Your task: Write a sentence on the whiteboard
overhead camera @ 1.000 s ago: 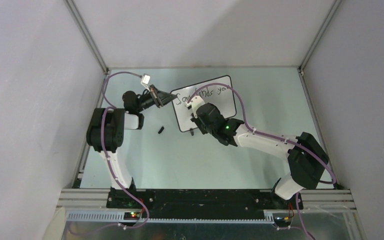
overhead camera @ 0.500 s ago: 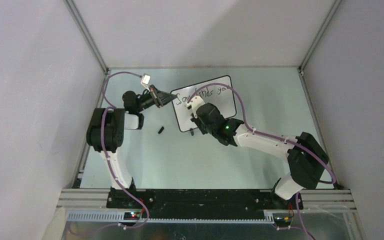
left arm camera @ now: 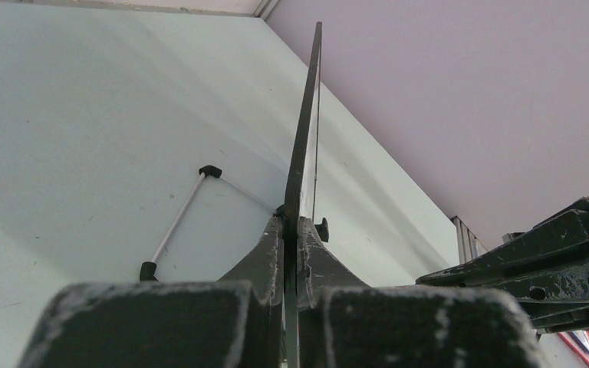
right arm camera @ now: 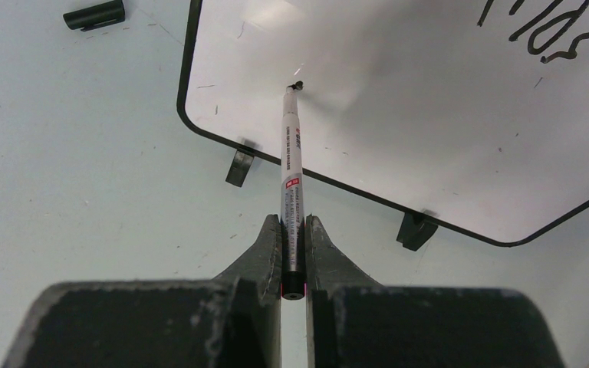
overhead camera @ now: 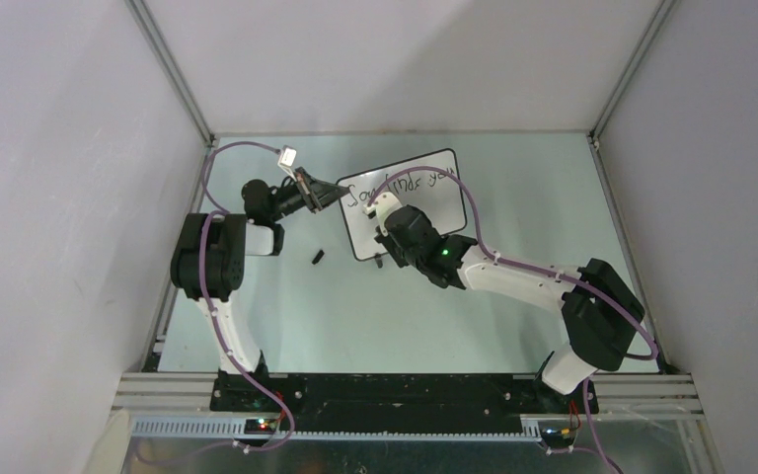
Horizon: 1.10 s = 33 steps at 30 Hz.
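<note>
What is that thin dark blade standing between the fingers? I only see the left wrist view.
Observer: That is the whiteboard, seen edge-on; the left gripper pinches its left edge.
Visitor: Anything written on it?
Observer: Yes, the sentence, black handwriting along its far side.
Visitor: Who writes?
Observer: The right gripper clamps a marker pen, tip at the board's blank part.

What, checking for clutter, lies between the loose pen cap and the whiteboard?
Only bare table between cap and whiteboard, shown in the right wrist view.
</note>
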### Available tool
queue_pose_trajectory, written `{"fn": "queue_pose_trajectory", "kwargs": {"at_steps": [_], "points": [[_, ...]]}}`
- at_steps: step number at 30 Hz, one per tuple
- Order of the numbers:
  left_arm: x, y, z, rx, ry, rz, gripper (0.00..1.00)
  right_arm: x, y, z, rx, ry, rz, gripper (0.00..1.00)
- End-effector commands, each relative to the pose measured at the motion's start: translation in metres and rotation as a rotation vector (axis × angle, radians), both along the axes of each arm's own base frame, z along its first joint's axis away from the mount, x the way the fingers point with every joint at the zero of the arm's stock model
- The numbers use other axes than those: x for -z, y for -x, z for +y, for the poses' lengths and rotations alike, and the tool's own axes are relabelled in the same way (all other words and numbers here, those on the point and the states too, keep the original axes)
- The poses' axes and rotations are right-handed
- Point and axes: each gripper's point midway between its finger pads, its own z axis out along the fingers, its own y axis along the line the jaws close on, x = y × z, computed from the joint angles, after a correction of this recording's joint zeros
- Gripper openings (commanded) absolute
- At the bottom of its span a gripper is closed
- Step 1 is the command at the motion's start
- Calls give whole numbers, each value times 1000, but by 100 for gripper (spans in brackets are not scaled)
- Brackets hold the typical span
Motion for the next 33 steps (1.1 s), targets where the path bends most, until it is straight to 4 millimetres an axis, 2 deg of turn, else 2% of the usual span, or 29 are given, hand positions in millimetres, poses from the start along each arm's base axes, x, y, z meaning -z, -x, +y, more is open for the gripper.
{"fn": "queue_pose_trajectory", "kwargs": {"at_steps": [1, 33], "points": [[-14, 0, 5, -11, -21, -92, 0, -5, -4, 0, 17, -3, -24, 0], [-13, 0, 5, -9, -21, -90, 0, -19, -10, -5, 35, -31, -63, 0]]}}
